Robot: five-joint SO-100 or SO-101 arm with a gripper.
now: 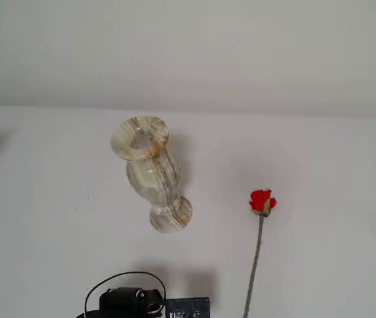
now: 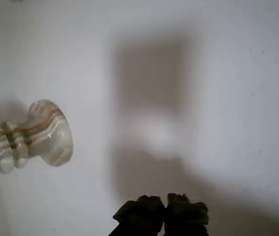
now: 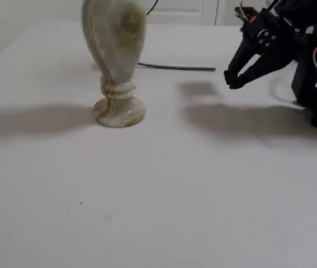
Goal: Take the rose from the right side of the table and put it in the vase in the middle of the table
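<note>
White and bare, the surface (image 1: 55,232) carries the two task items and the arm. In a fixed view from above, the marbled stone vase (image 1: 149,172) stands upright on its round foot near the middle, its flared mouth empty as far as that view shows. The rose (image 1: 261,201) lies flat on the surface to the right of the vase, well apart from it, with the red bloom pointing away from the arm and the thin stem running down to the bottom edge of that view. In a fixed view from table level, the gripper (image 3: 232,82) hangs in the air to the right of the vase, clear of the surface and casting a shadow below it; its fingers are drawn together at the tips and hold nothing. The wrist view agrees: the gripper (image 2: 165,201) shows both dark fingertips meeting at the bottom edge, with the vase (image 2: 26,135) off to the left and no rose in sight. Assessment: no part of the task is done. Reaching the rose, grasping its stem, lifting it and lowering it into the vase mouth all remain.
</note>
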